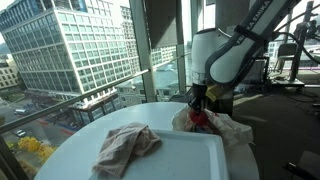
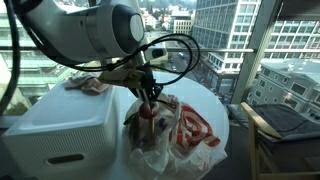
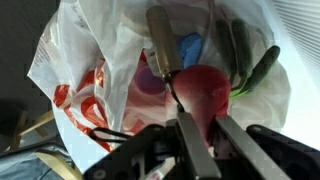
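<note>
Beige cloth (image 1: 126, 148) lies crumpled at the left, loose on top of the white box (image 1: 195, 162). Nothing pins it, and it sits well apart from the arm. To the right of the box, the plastic bag (image 1: 230, 128) slumps on the round table (image 2: 222, 108). Its thin white film with red-orange print stands only because of what fills it. The mouth gapes upward, which lets the gripper (image 1: 199, 108) reach straight down inside. In an exterior view the bag (image 2: 188, 132) leans just beside the box (image 2: 60, 130), with the gripper (image 2: 150, 97) sunk into its opening.

In the wrist view, a tan handle (image 3: 160, 40) slants down the bag's inner wall. Next to it a blue piece (image 3: 190, 48) shows, half buried. The red piece (image 3: 205, 88) sits right of these, and dark green stalks (image 3: 252, 65) curve along the right wall. These things appear to rest against one another in a heap.

The gripper (image 3: 208, 125) has its two fingers drawn close, apparently pinching the red piece at its narrow upper end, a sensible spot because the bottom is too wide. The red piece is glossy and smooth, bulbous below and tapering up toward the fingers. It is inside the bag's mouth.
</note>
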### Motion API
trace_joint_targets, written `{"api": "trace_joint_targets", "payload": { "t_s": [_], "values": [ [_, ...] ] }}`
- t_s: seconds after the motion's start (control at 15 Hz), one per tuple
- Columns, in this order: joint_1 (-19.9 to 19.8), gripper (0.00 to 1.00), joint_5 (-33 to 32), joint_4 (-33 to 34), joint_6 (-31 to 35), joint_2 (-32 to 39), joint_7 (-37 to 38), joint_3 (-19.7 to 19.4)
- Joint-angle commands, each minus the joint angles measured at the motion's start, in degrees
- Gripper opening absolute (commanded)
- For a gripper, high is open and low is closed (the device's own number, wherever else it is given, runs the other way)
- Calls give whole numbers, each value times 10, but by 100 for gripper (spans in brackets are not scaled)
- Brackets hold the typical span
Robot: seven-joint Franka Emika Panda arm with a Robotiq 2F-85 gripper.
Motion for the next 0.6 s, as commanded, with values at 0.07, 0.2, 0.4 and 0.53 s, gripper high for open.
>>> {"api": "trace_joint_targets", "payload": {
  "t_s": [0.07, 0.2, 0.4, 0.53],
  "values": [
    [21, 12, -63, 17, 37, 9, 51, -28],
    [8, 12, -111, 17, 47, 26, 84, -28],
    [8, 11, -180, 22, 37, 49, 130, -47],
    [12, 11, -240, 29, 27, 60, 168, -65]
  ]
}}
